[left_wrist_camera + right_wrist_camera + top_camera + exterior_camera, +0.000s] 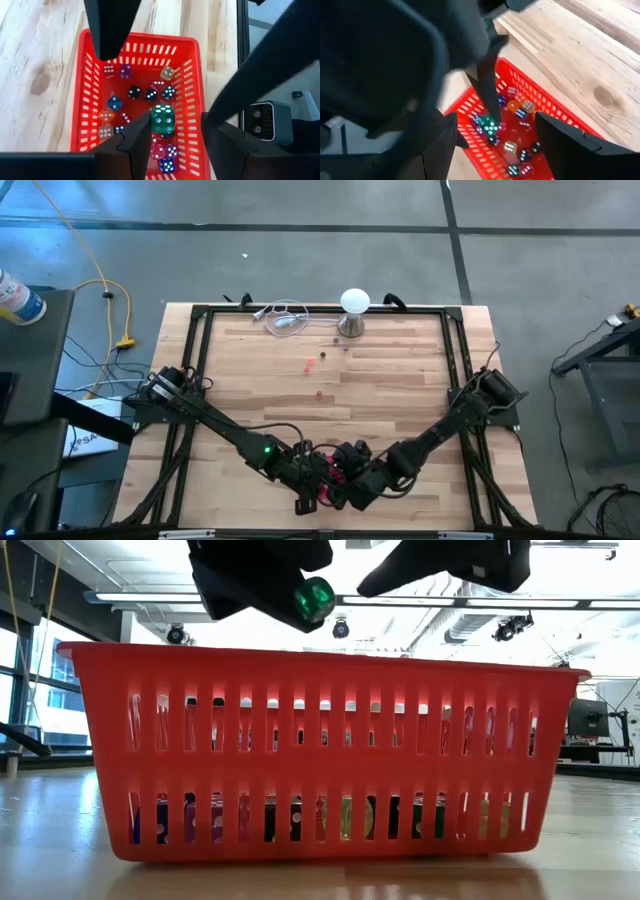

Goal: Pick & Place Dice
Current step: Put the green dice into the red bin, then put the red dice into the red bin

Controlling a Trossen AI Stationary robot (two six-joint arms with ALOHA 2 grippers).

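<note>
- Two dark arms are seen meeting over the near middle of the wooden table [400,370], the left gripper [312,485] and the right gripper [352,480] close together above a red basket [330,755].
- Many dice [135,92] in mixed colours are seen lying on the basket floor: dark, blue, orange, pink and purple pieces, spread loosely, some touching.
- One green die [162,119] with white pips is seen just beside the inner edge of the left gripper's finger [137,142]; in the low view it shows as a green cube [314,599] at the underside of the dark gripper bodies, above the basket's rim.
- The left gripper's fingers are seen set well apart, with only one of them next to the green die; whether the die is pressed against it or free cannot be told.
- The right gripper's [492,145] fingers are spread wide over the basket, with nothing between them; the green die [489,123] is seen beyond them beside a dark finger of the other arm.
- A few tiny dice [309,363] are left on the bare table near its middle, well apart from the basket.
- A white ball-topped stand [354,310] and a coil of pale cable [285,318] are seen at the table's far edge.
</note>
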